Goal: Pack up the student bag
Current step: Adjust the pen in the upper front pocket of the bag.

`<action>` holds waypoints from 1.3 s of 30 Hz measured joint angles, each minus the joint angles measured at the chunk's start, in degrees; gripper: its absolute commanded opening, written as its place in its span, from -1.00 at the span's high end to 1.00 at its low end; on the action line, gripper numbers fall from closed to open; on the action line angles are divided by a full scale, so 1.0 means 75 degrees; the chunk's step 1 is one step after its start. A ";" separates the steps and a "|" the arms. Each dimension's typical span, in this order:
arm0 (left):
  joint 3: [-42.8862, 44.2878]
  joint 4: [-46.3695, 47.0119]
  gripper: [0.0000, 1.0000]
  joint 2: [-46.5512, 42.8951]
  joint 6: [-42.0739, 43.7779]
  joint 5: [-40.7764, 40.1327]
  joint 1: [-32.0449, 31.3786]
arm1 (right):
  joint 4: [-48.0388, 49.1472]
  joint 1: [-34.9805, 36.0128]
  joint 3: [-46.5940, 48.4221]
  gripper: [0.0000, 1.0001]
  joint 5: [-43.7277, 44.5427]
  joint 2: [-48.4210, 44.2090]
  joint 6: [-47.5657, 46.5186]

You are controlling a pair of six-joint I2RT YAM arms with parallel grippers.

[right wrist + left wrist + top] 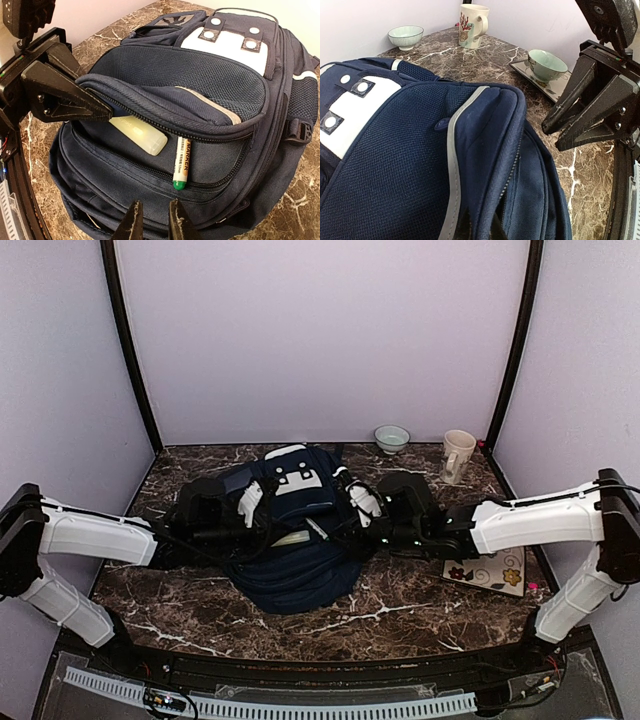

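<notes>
student bag (200,75) looks soft and floppy, so my left fingers (60,97) are clamped on the pocket lip (165,107), right fingers (131,222) barely apart, empty

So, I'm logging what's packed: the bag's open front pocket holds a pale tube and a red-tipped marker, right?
Not quite. The marker has a green tip, not red; the right wrist view shows it. The rest holds: it sits beside the pale tube in the open front pocket of the student bag.
</notes>
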 measured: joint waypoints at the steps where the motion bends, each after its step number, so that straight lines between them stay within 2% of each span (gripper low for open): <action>1: 0.0000 -0.0015 1.00 0.0000 0.0000 -0.0003 -0.0003 | 0.0000 0.0003 0.0000 0.64 -0.0009 0.0009 -0.0015; 7: 0.0000 -0.0052 1.00 0.0000 0.0000 -0.0061 -0.0038 | 0.0085 0.0026 0.0006 0.76 -0.0023 0.0224 -0.0052; 20: 0.0026 -0.0117 1.00 0.0000 0.0003 -0.0125 -0.0082 | 0.0146 0.0035 0.0178 0.77 0.0125 0.0997 -0.0073; 39: 0.0122 -0.0291 1.00 0.0000 0.0009 -0.0143 -0.0117 | 0.0635 0.0032 0.0720 0.90 0.0595 0.1778 -0.0420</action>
